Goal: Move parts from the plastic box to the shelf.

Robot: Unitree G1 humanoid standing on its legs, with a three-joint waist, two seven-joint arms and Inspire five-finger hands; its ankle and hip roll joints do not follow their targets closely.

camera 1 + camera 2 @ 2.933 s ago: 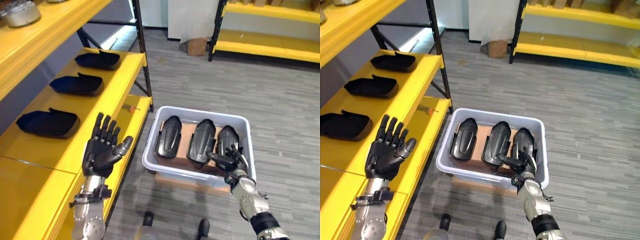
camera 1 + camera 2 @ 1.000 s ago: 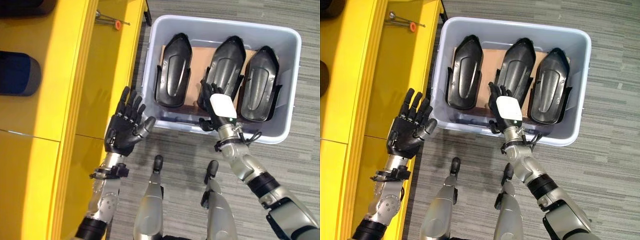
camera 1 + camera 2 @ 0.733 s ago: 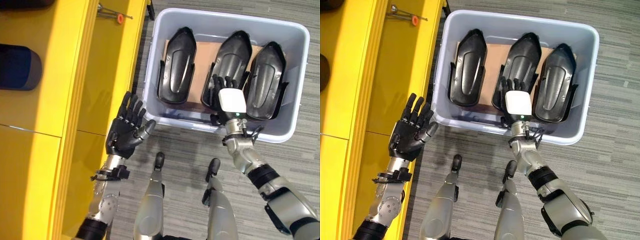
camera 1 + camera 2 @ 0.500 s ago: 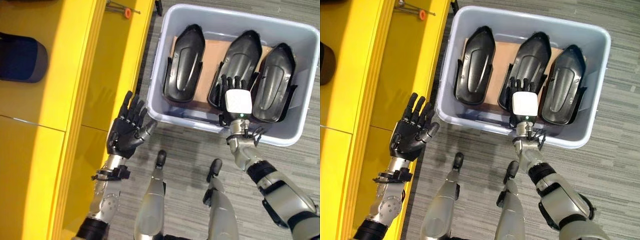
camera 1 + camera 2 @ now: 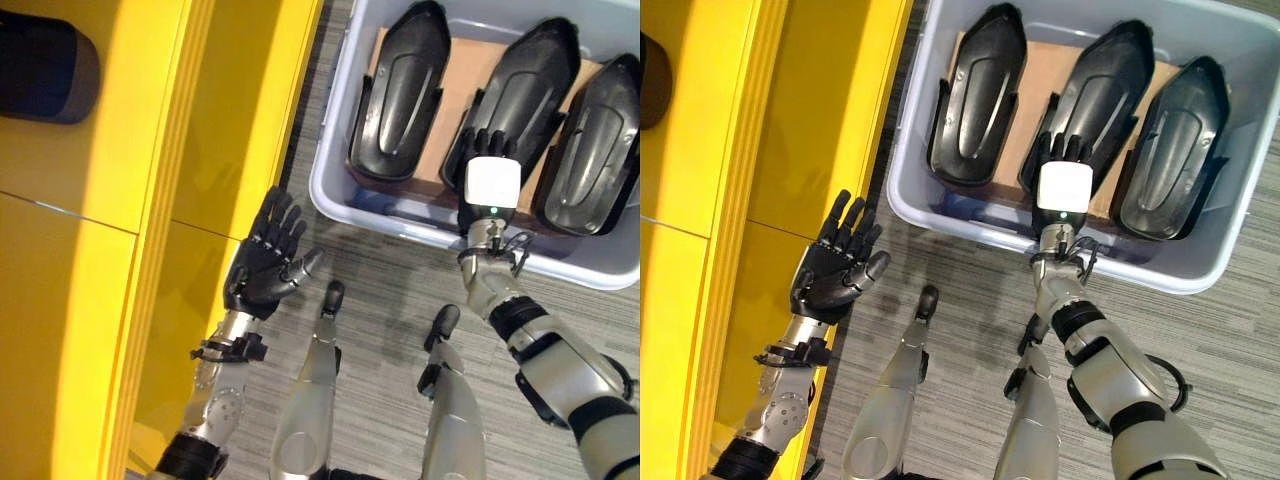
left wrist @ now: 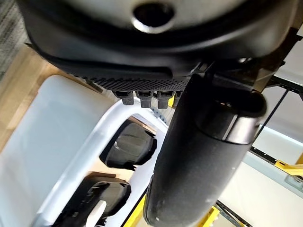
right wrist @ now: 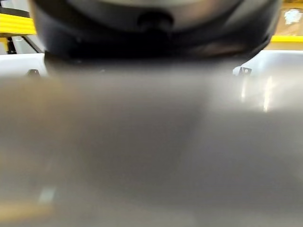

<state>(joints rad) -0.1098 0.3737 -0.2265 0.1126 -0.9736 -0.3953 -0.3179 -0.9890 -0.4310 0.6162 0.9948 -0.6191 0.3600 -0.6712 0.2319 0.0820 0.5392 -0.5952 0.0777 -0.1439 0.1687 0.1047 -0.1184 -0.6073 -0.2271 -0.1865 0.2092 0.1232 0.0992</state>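
Three dark parts lie side by side in plastic box [image 5: 330, 190], long axes running away from robot. Right hand [image 5: 1064, 180] rests over near end of middle part [image 5: 1095, 90]; finger closure cannot be told. Left hand [image 5: 268, 262] spread, empty, beside yellow shelf [image 5: 150, 150].

Three parts are lying side by side in the plastic box [image 5: 940, 215], which is sitting on a cardboard box to the right of the shelf [image 5: 110, 250]. The right hand [image 5: 1064, 180] is resting over the near end of the middle part [image 5: 1110, 80], possibly touching it. The left hand [image 5: 268, 262] is hovering between shelf and box, fingers spread. Another part [image 5: 45, 65] is lying on the shelf, far left.
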